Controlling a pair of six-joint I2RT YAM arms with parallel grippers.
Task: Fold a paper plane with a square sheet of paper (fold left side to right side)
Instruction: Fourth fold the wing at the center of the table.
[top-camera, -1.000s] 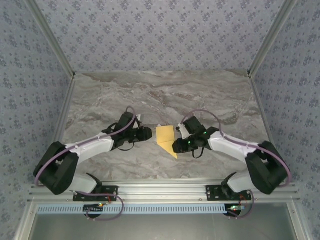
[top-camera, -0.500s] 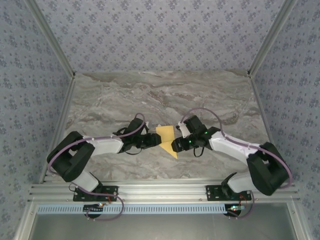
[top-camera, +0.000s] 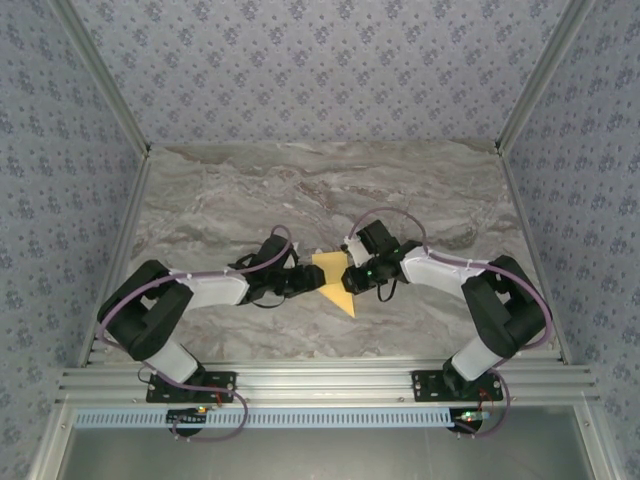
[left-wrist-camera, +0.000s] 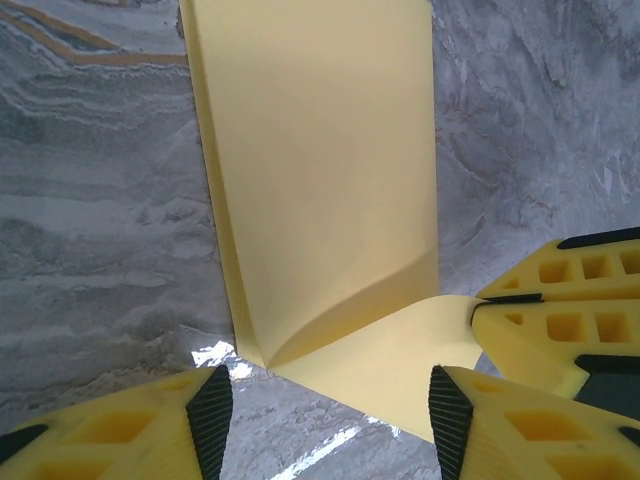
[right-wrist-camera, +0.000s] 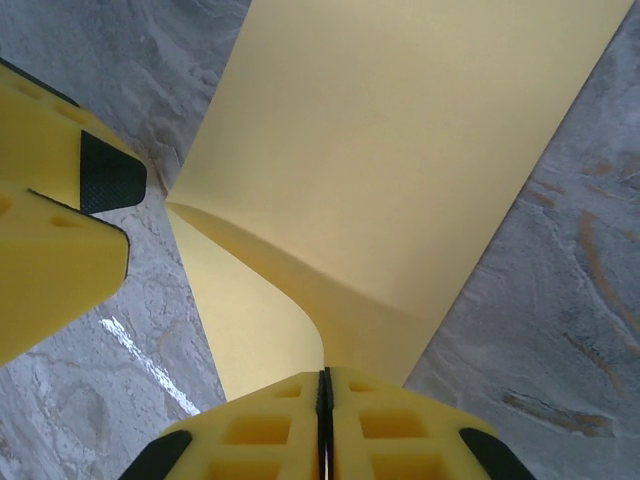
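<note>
The yellow sheet of paper (top-camera: 331, 272) lies folded on the marble table between both arms, with a point toward the near edge. In the left wrist view the paper (left-wrist-camera: 320, 170) is a long strip, and a lower flap curls up at its right corner. My right gripper (top-camera: 352, 277) is shut on that raised flap; its jaws (right-wrist-camera: 323, 380) meet with the paper (right-wrist-camera: 400, 140) pinched between them. My left gripper (top-camera: 307, 283) is open at the paper's left side, and its fingers (left-wrist-camera: 210, 425) straddle the flap's near corner without touching it.
The grey marble table (top-camera: 300, 190) stretches away behind the paper. Aluminium rails (top-camera: 320, 385) run along the near edge and up both sides. Patterned walls close the space. The two grippers sit very close, a few centimetres apart over the paper.
My left arm has reached right to the paper's left edge and opened wider. My right gripper has slid left onto the paper, opened, then shut on the flap.
</note>
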